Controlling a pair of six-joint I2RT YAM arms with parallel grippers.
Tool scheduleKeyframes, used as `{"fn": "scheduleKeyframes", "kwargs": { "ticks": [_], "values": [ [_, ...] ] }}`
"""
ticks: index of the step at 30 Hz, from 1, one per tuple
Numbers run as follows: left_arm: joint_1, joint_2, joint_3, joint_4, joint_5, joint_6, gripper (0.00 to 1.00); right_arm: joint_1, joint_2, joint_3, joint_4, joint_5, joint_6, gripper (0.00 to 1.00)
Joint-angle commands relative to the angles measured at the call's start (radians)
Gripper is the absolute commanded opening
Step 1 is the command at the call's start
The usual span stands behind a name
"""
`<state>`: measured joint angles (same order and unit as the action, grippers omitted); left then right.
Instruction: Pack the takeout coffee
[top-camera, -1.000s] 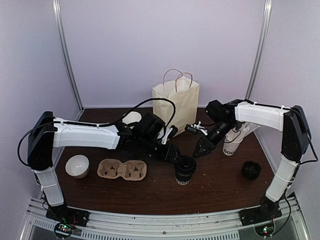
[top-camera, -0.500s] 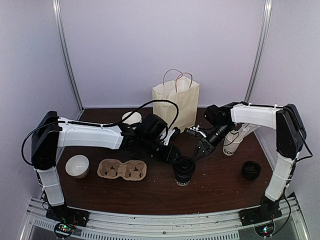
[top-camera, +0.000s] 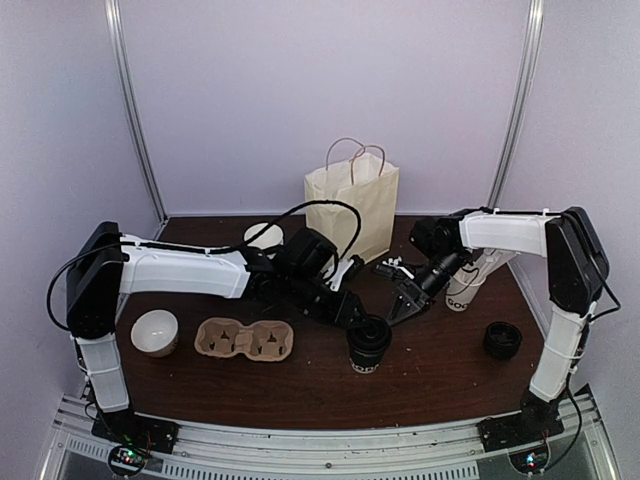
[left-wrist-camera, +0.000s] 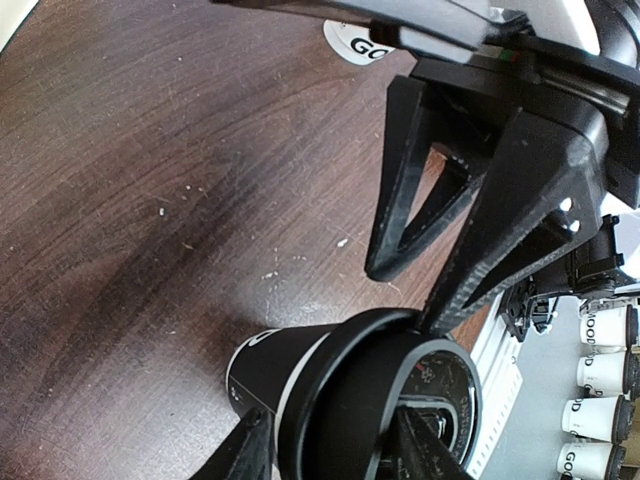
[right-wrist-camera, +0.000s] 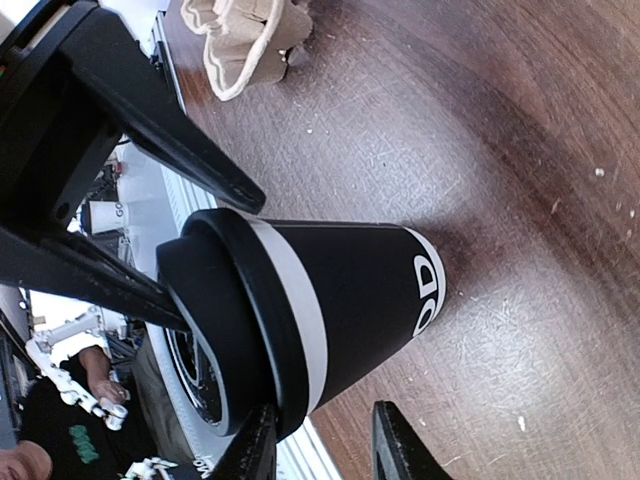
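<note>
The left arm (top-camera: 180, 272) stretched low and nearly level over the table (top-camera: 450, 370) toward the middle. The right arm (top-camera: 510, 232) rose upright from its base, then reached left with the wrist bent downward. The left gripper (top-camera: 352, 312) and the right gripper (top-camera: 398, 303) pointed at each other, tips near. The left fingers (left-wrist-camera: 250, 452) stood apart; whether they pressed on anything was not clear. The right fingers (right-wrist-camera: 258, 445) stood somewhat apart, at the edge of the cup's lid.

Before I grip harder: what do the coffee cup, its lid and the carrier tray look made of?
Takeout coffee cup: looks like paper, matte black wall with white print and a white band below the rim. Lid: probably plastic, smooth black with a slight sheen. Cup carrier: seemingly moulded pulp, rough, dull beige.
</note>
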<state>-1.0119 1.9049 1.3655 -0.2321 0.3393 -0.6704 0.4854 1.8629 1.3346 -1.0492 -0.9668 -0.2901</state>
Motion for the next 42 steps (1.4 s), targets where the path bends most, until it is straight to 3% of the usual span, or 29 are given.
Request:
{"fn": "scheduleKeyframes", "kwargs": {
  "ticks": [1,6,13,19,26,31,35,38,42],
  "values": [
    [0.003,0.039,-0.006,-0.051,-0.025,0.029,0.43,0.015,0.108,-0.034,0.04,0.281,0.035,0.31],
    [0.004,0.027,-0.022,-0.05,-0.027,0.04,0.44,0.015,0.067,-0.003,0.014,0.225,-0.011,0.32],
    [0.002,-0.042,-0.019,-0.006,-0.022,0.08,0.54,0.015,-0.1,0.033,-0.033,0.111,-0.093,0.47],
    [0.001,-0.102,0.002,-0.007,-0.038,0.088,0.61,0.015,-0.186,0.044,-0.039,0.113,-0.11,0.57],
    [0.001,-0.167,-0.026,-0.038,-0.104,0.12,0.64,0.022,-0.279,-0.031,-0.057,0.159,-0.207,0.59],
    [0.001,-0.113,0.03,-0.058,-0.101,0.153,0.64,0.068,-0.448,-0.171,0.05,0.266,-0.292,0.58],
    [0.002,-0.058,0.068,-0.042,-0.047,0.148,0.64,0.182,-0.58,-0.228,0.072,0.35,-0.43,0.5],
    [0.003,-0.032,0.068,-0.023,-0.014,0.138,0.63,0.304,-0.596,-0.229,0.062,0.464,-0.493,0.35],
    [0.003,-0.019,0.039,0.027,0.023,0.114,0.6,0.415,-0.566,-0.224,0.112,0.636,-0.525,0.33]
  ]
}}
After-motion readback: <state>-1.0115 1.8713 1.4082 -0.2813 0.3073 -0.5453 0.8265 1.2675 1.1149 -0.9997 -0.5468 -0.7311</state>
